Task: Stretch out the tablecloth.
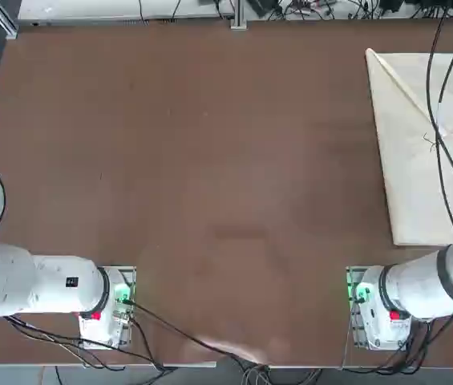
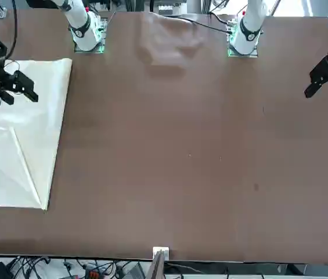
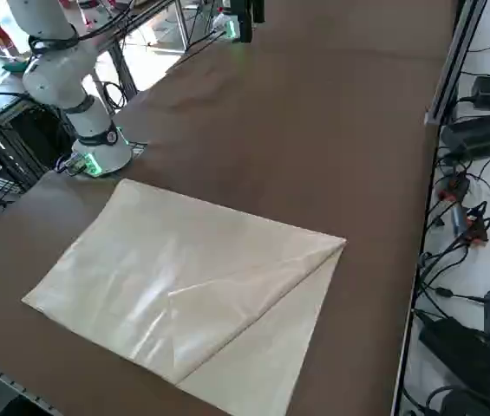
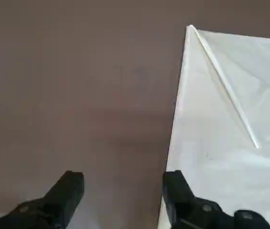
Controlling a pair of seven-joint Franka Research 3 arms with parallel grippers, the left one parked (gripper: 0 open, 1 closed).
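The tablecloth [image 1: 422, 152] is a cream sheet lying folded and flat at the table's far right, with one diagonal fold running from its far corner. It also shows in the front view [image 2: 27, 145], the right side view [image 3: 192, 286] and the right wrist view [image 4: 230, 133]. My right gripper [image 2: 14, 87] hovers above the cloth's inner long edge, open and empty. In the wrist view the right gripper [image 4: 123, 191] has one finger [image 4: 178, 191] over the cloth's edge and the other over bare brown table. The gripper is out of the top view.
The right arm's black cables [image 1: 438, 120] hang across the cloth in the top view. Its base [image 3: 97, 160] stands at the near table edge beside the cloth. Power supplies and cables [image 3: 479, 113] lie beyond the far edge. Bare brown tabletop [image 1: 210, 160] stretches leftward.
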